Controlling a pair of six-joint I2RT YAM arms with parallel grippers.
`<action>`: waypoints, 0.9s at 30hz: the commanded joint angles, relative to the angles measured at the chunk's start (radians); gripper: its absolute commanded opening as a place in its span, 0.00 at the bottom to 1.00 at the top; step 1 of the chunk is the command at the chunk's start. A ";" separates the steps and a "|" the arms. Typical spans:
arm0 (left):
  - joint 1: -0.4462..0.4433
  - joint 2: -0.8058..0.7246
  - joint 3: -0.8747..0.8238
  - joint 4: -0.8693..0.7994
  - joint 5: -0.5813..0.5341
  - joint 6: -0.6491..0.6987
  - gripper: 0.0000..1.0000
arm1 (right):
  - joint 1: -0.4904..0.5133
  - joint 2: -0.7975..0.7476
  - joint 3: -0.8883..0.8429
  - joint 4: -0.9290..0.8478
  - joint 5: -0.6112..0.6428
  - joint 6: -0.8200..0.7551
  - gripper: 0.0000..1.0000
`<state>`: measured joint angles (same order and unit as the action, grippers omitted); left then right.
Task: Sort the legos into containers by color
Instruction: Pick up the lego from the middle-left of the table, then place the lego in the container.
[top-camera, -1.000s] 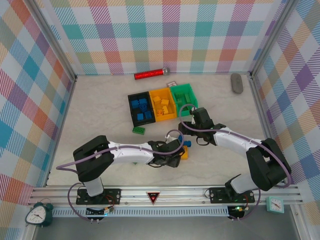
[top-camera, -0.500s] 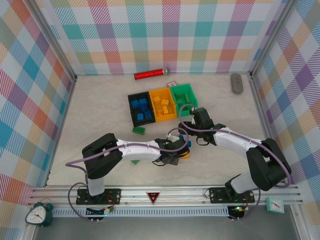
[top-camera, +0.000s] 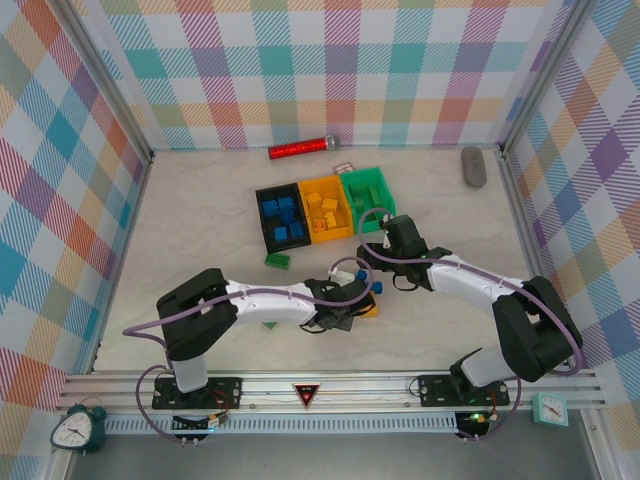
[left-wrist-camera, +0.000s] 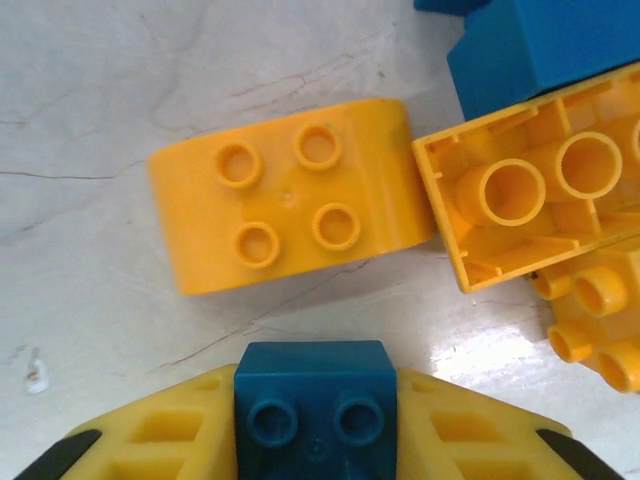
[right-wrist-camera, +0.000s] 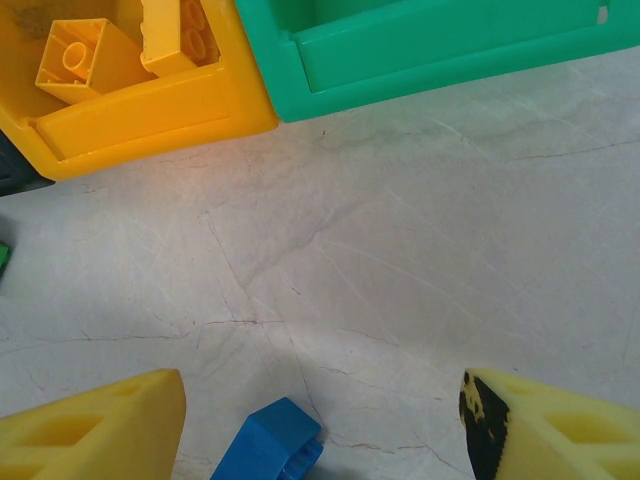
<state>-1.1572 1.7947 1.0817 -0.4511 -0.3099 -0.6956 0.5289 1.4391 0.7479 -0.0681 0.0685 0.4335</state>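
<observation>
Left fingers (left-wrist-camera: 170, 430): closed on blue lego (left-wrist-camera: 315, 385), bottom centre of wrist view.
Right fingers (right-wrist-camera: 100, 420): open, empty, above bare desk (right-wrist-camera: 400, 260).
Handling: light, rigid, slick plastic; likely best held by its 2 flat side walls.
Destination: black bin (top-camera: 261, 218), centre of top view.

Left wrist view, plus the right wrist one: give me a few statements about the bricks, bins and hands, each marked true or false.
1. The left hand has a blue brick between its fingers. True.
2. The rounded yellow brick lies studs down. False: its four studs face up.
3. The right hand is shut on a green brick. False: it is open and grips nothing.
4. The orange bin holds yellow bricks. True.
</observation>
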 joint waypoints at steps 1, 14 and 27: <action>-0.009 -0.068 -0.011 -0.021 -0.068 -0.005 0.24 | -0.007 0.007 0.000 0.011 -0.001 -0.001 0.73; 0.000 -0.264 -0.033 -0.085 -0.331 -0.048 0.00 | -0.007 0.022 0.004 0.012 0.004 -0.002 0.73; 0.235 -0.416 0.012 -0.082 -0.304 0.083 0.00 | -0.007 -0.010 -0.011 0.013 0.027 -0.009 0.73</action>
<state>-0.9787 1.4162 1.0588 -0.5117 -0.6182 -0.6628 0.5289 1.4494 0.7479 -0.0681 0.0845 0.4332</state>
